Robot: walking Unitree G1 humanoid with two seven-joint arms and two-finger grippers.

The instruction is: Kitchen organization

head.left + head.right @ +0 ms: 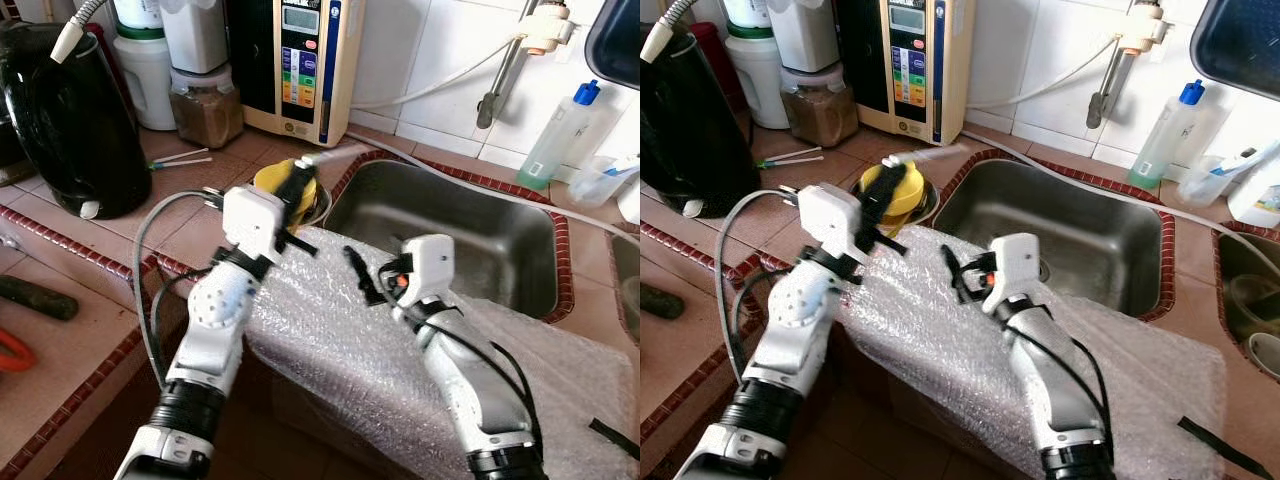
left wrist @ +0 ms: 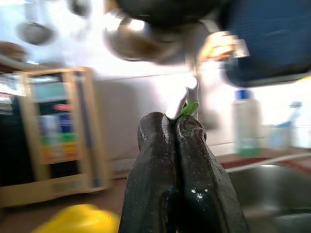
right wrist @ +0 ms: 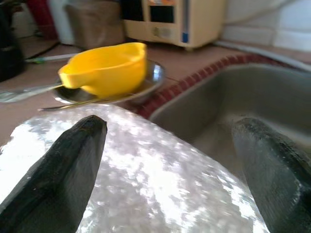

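1. Tiled counter (image 1: 215, 225) with dark red edging, spread across the left half and along the top of the head views.
2. Steel sink (image 1: 480, 235) sunk into the counter, right of centre in the frame, its basin bare.
3. Sheet of bubble wrap (image 1: 340, 345) draped over the counter's front edge, from centre down to the lower right corner, its upper edge touching the sink rim.
4. Black appliance (image 1: 65, 125) at upper left, with a grey hose hung over its top.
5. Cream wall unit (image 1: 300, 60) with coloured buttons at top centre, standing against white tiles; a jar of brown powder (image 1: 205, 105) just to its left.
6. Left gripper (image 1: 292, 195) raised at centre left, hovering over a yellow cup (image 1: 272, 180) and partly hiding it; fingers (image 2: 187, 160) pressed tight together in the left wrist view, a thin white stick with a green tip pinched between them.
7. Right gripper (image 1: 368, 278) at frame centre, just above the bubble wrap near the sink's left rim; fingers (image 3: 68, 165) spread wide in the right wrist view, with nothing held between them.
8. Yellow cup lying tilted on a small steel dish (image 3: 153, 77), between the wall unit and the sink's left corner, a spoon (image 3: 24, 92) beside it.
9. Clear bottle (image 1: 560, 135) with a blue cap at upper right, behind the sink.
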